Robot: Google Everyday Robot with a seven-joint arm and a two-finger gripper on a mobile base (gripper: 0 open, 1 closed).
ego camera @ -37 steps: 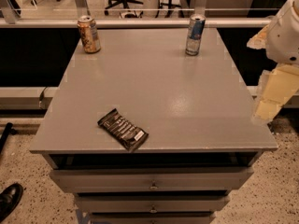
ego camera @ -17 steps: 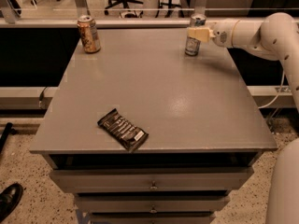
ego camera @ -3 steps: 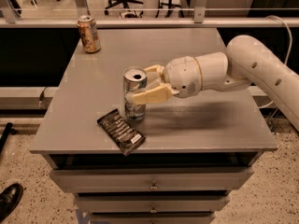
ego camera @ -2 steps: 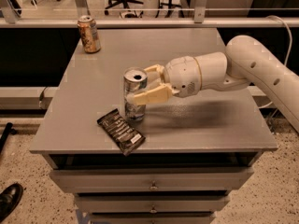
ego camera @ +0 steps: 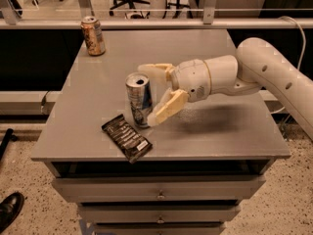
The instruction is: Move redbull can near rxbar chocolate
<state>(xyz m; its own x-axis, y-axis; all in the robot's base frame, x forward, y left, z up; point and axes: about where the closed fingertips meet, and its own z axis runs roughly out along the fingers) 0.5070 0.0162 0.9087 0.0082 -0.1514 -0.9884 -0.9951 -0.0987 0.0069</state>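
The redbull can [ego camera: 138, 100], slim, blue and silver with an open silver top, stands upright on the grey table [ego camera: 220, 131], left of centre. The rxbar chocolate [ego camera: 126, 137], a flat dark wrapper with white lettering, lies just in front of the can, nearly touching its base. My gripper [ego camera: 146, 95] reaches in from the right at the can's height. Its fingers are spread wide: one finger [ego camera: 156, 70] is behind the can's top and the other [ego camera: 167, 107] is at the can's front right side. The can stands between the fingertips.
An orange-gold can [ego camera: 93, 35] stands at the table's far left corner. A rail and glass partition run behind the table. Drawers sit under the tabletop. A black shoe [ego camera: 9, 210] is on the floor at the bottom left.
The fingers have spread apart from the can, which stands in the same spot beside the bar. The arm has hardly moved.
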